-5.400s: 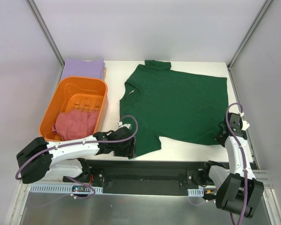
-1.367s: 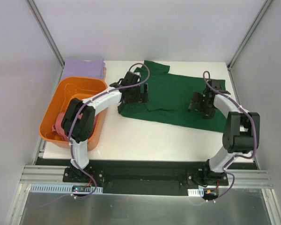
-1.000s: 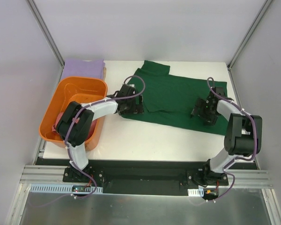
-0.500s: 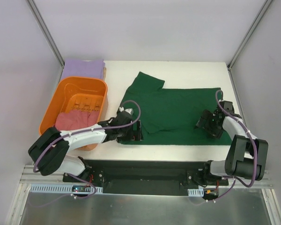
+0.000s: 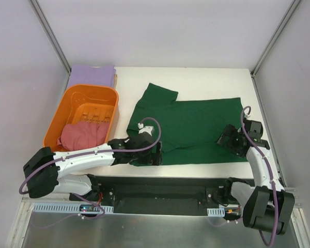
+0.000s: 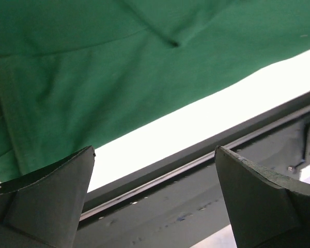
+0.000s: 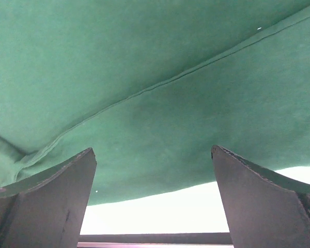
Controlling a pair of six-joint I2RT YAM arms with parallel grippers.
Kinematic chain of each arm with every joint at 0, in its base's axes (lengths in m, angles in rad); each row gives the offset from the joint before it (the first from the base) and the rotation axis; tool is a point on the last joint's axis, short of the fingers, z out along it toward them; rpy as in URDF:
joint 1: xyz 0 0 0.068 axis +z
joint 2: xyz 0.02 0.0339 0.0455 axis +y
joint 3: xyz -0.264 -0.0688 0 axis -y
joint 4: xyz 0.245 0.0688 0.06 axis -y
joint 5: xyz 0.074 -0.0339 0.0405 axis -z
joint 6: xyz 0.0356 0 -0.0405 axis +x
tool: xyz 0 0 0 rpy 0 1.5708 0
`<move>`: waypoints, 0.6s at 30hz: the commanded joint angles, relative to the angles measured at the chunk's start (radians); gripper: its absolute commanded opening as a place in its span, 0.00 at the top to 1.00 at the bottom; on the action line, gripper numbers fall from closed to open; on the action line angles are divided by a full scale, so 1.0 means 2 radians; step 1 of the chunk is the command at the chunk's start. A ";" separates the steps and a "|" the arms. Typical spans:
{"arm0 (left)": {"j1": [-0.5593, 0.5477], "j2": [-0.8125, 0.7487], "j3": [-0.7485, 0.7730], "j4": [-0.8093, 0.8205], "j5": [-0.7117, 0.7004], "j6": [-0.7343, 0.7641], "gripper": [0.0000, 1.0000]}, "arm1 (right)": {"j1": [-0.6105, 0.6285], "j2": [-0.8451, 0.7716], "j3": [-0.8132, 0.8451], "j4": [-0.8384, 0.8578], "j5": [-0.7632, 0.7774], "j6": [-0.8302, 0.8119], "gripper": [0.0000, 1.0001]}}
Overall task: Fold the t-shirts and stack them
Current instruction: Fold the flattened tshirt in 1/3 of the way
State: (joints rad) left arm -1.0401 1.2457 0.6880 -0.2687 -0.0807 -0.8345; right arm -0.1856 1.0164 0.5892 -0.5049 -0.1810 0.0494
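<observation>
The dark green t-shirt point(image 5: 196, 126) lies folded in half on the white table, one sleeve point(image 5: 157, 93) pointing to the far left. My left gripper point(image 5: 154, 155) stands open at the shirt's near left corner, with nothing between its fingers point(image 6: 46, 201); the left wrist view shows the green t-shirt point(image 6: 119, 77) hem and the table edge. My right gripper point(image 5: 229, 137) is open over the near right part of the green cloth point(image 7: 155, 93). A pinkish-red t-shirt point(image 5: 82, 135) is bunched in the orange basket. A lavender t-shirt point(image 5: 93, 75) lies folded at the far left.
The orange plastic basket point(image 5: 90, 91) stands at the left of the table. A dark rail point(image 6: 196, 170) runs just past the table's near edge. Frame posts rise at the far corners. Bare white table point(image 5: 212, 82) shows beyond the green shirt.
The green shirt, once spread flat, now lies folded in half and nearer the front edge. Both grippers have come back toward the near edge and stand open at its near corners.
</observation>
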 commanded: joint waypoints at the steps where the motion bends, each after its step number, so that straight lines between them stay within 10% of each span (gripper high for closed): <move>1: -0.015 0.016 0.067 -0.011 -0.055 0.043 0.01 | 0.000 -0.031 -0.028 0.028 -0.060 -0.002 0.04; 18: 0.003 0.239 0.204 -0.003 -0.056 0.048 0.55 | 0.000 -0.028 -0.037 0.025 -0.047 0.008 0.04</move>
State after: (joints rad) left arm -1.0580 1.6928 1.0386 -0.2722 -0.1905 -0.7406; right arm -0.1856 0.9688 0.5156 -0.4744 -0.2531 0.0559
